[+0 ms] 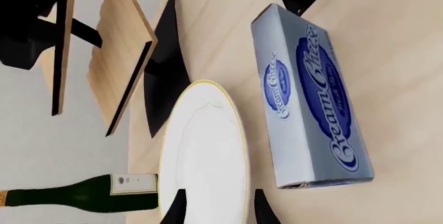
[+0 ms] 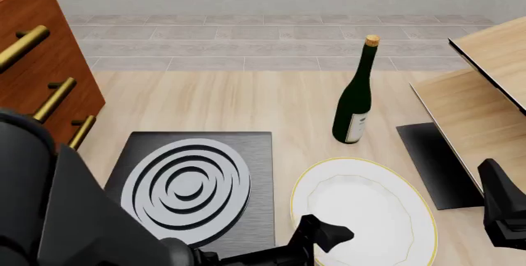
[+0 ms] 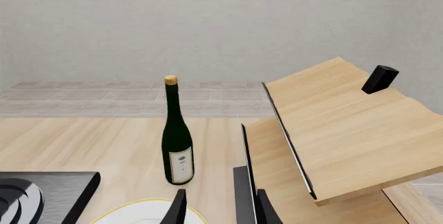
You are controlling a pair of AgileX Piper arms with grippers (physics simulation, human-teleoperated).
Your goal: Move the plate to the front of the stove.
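While the plate (image 2: 366, 217) lies on the worktop just right of the stove (image 2: 197, 186), a bottle (image 2: 355, 96) stands beyond it. Left end effector (image 1: 220, 208) straddles its rim, spread; right end effector (image 3: 220, 208) hovers released. A box (image 1: 308, 99) lies beside the plate.

The plate (image 2: 370, 213), low and right of centre in the front view, was white with a thin gold rim. Left of it, the stove (image 2: 197, 186) was a dark grey slab bearing silver-grey concentric rings. The bottle (image 2: 355, 96) above the plate was dark green, with a white label and tan cork. In the left wrist view, right of centre, a grey box (image 1: 308, 97) carried white "Cream Cheese" lettering on blue ovals.
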